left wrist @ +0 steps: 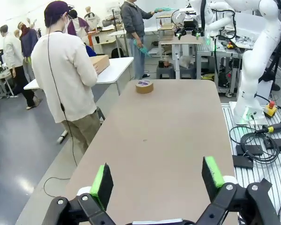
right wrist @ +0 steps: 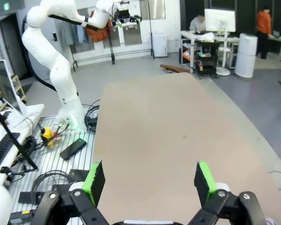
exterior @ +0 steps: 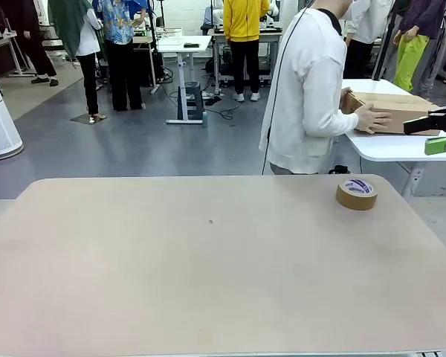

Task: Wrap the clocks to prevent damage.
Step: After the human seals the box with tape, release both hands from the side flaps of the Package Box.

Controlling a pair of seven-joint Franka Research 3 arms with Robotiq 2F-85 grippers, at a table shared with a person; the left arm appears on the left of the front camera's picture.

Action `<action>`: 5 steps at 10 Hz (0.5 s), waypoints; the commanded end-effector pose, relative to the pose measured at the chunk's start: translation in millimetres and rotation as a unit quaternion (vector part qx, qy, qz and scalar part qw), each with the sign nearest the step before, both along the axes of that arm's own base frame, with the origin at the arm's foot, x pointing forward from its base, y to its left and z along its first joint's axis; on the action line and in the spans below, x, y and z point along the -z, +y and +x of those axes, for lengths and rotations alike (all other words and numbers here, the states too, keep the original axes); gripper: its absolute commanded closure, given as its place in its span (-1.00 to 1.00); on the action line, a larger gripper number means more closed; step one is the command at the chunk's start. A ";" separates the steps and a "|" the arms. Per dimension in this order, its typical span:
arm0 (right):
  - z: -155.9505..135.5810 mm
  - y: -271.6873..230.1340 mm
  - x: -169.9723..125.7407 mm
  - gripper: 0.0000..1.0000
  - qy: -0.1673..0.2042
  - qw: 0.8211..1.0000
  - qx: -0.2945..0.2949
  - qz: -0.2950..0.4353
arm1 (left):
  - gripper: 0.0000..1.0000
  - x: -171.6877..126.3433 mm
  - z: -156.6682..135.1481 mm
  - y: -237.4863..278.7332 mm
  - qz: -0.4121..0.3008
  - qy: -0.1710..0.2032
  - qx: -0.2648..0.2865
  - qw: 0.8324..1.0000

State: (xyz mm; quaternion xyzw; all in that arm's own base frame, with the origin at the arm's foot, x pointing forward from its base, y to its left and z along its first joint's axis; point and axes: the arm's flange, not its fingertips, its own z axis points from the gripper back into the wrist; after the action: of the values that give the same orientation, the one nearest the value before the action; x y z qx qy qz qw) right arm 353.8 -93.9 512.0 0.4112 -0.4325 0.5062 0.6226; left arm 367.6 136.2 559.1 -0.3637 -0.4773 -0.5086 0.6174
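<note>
**One tape roll on a bare worktop, both hands wide apart**

From my station I saw a broad worktop [exterior: 208, 275] with a matte, pale tan surface and rounded corners. One roll of brown packing tape [exterior: 356, 193] lay flat on it near the far right corner, a squat ring with a white and blue label on its upper face. I could make out no clock on the worktop from any camera.

A person in a white sweatshirt [exterior: 305, 89] stood at the far side, turned away toward a white side table [exterior: 401, 145], with one palm [exterior: 373, 117] pressed against a plain cardboard box [exterior: 390, 110] resting there.

The left wrist camera looked down the length of the worktop and gave me the left hand [left wrist: 157, 180], its two black fingers tipped with green pads [left wrist: 102, 182] standing well apart with nothing between them. That view also took in the tape roll at the far end, the person beside it, and the white jointed right arm [left wrist: 257, 61] rising at the edge.

The right wrist camera showed the right hand [right wrist: 149, 183], also two green-padded fingers spread wide and holding nothing, above bare worktop. It caught the other white arm [right wrist: 51, 51] on its base, with cables and a metal grating below, which the front camera did not show.
</note>
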 end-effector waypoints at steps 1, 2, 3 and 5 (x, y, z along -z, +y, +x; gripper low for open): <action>2.0 -4.3 2.9 -1.00 0.004 1.000 0.000 0.006 | -1.00 6.2 2.4 8.7 -0.006 -0.004 -0.003 1.000; 2.0 -4.3 2.9 -1.00 0.004 1.000 0.000 0.006 | -1.00 6.2 2.4 8.7 -0.006 -0.004 -0.003 1.000; 2.0 -4.3 2.9 -1.00 0.004 1.000 0.000 0.006 | -1.00 6.2 2.4 8.7 -0.006 -0.004 -0.003 1.000; 2.0 -4.3 2.9 -1.00 0.004 1.000 0.000 0.006 | -1.00 6.2 2.4 8.7 -0.006 -0.004 -0.003 1.000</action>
State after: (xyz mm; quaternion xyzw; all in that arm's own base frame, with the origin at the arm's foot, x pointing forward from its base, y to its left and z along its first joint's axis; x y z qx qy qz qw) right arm 354.6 -97.5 507.5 0.4146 -0.4308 0.5005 0.6261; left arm 370.3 142.4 551.1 -0.3664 -0.4773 -0.5016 0.6215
